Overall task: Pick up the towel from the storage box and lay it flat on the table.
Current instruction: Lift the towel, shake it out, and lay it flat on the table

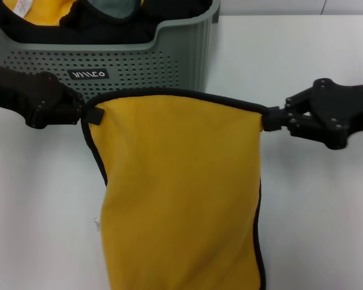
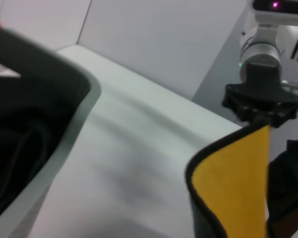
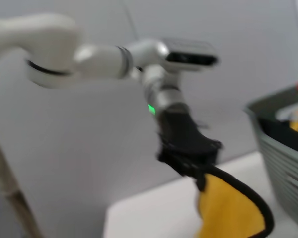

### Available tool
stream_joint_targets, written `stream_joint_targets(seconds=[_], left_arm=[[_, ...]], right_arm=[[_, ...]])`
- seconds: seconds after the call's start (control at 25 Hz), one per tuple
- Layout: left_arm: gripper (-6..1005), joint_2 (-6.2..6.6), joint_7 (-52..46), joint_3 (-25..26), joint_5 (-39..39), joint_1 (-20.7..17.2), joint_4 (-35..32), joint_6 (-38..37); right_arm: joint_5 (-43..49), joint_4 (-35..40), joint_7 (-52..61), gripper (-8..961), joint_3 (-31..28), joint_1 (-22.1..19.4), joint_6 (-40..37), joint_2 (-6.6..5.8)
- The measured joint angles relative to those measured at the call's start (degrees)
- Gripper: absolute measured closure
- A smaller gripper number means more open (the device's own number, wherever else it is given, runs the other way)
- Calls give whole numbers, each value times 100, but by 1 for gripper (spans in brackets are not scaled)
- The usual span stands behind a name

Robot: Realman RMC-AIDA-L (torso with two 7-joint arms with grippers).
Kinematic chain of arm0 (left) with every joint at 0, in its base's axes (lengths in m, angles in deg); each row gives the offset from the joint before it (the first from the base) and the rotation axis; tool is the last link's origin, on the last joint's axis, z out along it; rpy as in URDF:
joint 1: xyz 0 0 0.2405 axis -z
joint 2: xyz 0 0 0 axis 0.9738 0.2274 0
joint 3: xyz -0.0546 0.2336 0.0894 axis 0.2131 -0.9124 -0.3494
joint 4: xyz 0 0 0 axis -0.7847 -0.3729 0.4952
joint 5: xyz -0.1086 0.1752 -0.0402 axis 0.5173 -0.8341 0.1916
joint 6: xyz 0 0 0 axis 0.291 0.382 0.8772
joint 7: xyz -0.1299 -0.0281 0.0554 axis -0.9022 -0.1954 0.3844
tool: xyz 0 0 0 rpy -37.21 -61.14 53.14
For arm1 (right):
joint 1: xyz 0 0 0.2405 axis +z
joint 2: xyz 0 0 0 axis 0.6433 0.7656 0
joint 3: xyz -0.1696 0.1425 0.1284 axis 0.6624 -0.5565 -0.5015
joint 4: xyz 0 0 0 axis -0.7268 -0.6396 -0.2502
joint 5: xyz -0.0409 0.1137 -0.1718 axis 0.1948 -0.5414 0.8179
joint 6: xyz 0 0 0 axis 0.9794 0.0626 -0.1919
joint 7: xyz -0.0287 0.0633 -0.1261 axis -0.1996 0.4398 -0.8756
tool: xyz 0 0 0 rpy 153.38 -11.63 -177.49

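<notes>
Towel [image 1: 181, 193] is held stretched between the two arms, in front of the storage box [image 1: 139, 66] and above the white surface [image 1: 314, 229]. The left pincer [image 1: 88, 113] is clenched on one upper corner and the right pincer [image 1: 267, 119] on the other, so the black-bound top edge runs roughly level from side to side while the rest of the cloth hangs down toward the robot. Neither arm is nearer; each is at its own corner. The coming move is judged to be a lowering of both corners together, so that the hanging length is laid out flat on the surface.
</notes>
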Motion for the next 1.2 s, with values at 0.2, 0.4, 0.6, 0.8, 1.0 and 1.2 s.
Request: stream_joint_targets(seconds=[0.2,0.4,0.6,0.8,1.0,1.2], left_arm=[[973,-21,-262,-3,19,-45,19,273],[972,-125,-546,-4,14,-50,31,718],[972,-285,-701,-4,-40,-22,43,1125],[971,-423,-764,-3,-32,50,56,1367],[970,-490,-830,-3,-13,82,64,1535],[970,-549,-947,-3,1,76,67,1807]], right_arm=[[293,18,-190,870,25,27,542,22],[380,-9,-182,868,72,51,858,-74],[564,0,-154,867,75,92,1146,-153],[870,1,-141,865,78,194,1431,-173],[1115,-92,-145,863,87,399,1645,-160],[1323,-105,-150,861,103,500,1805,-101]])
